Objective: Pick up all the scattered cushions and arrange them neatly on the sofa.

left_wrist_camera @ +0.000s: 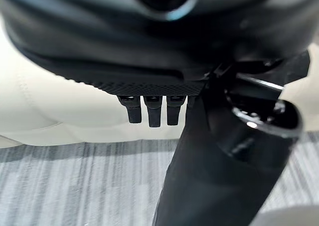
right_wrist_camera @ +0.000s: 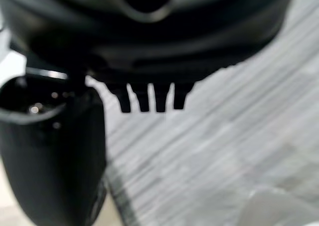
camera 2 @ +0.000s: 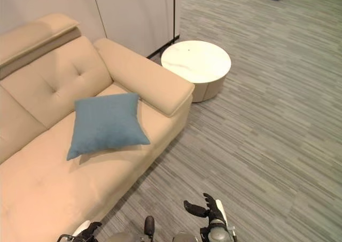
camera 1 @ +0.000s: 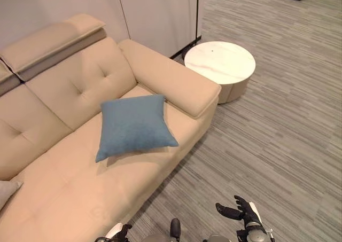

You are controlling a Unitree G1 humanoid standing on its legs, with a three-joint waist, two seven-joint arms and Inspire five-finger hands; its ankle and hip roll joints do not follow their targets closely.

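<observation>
**One cushion placed, hands free for the next**

Grey striped carpet (camera 1: pixel 278 135) runs beside a beige sofa (camera 1: pixel 64 188) with a round white side table (camera 1: pixel 220 63) past its armrest; a blue cushion (camera 1: pixel 133 125) lies flat on the seat, one corner touching the armrest, set slightly askew; at the view's left edge a pale cushion corner (camera 1: pixel 7 190) rests on the seat too. The right hand (camera 1: pixel 241 212) hangs low over the carpet, fingers loosely spread and holding nothing; the left hand (camera 1: pixel 120 233) sits by the sofa's front edge, and its wrist view shows fingers (left_wrist_camera: pixel 152 112) extended, empty.

No stray cushion lies on the carpet in sight, so the step in hand is probably a search; it would pay to turn the head along the floor before reaching. If the blue cushion wants tidying, stand it upright against the backrest, gripping both side edges so it does not fold.
</observation>
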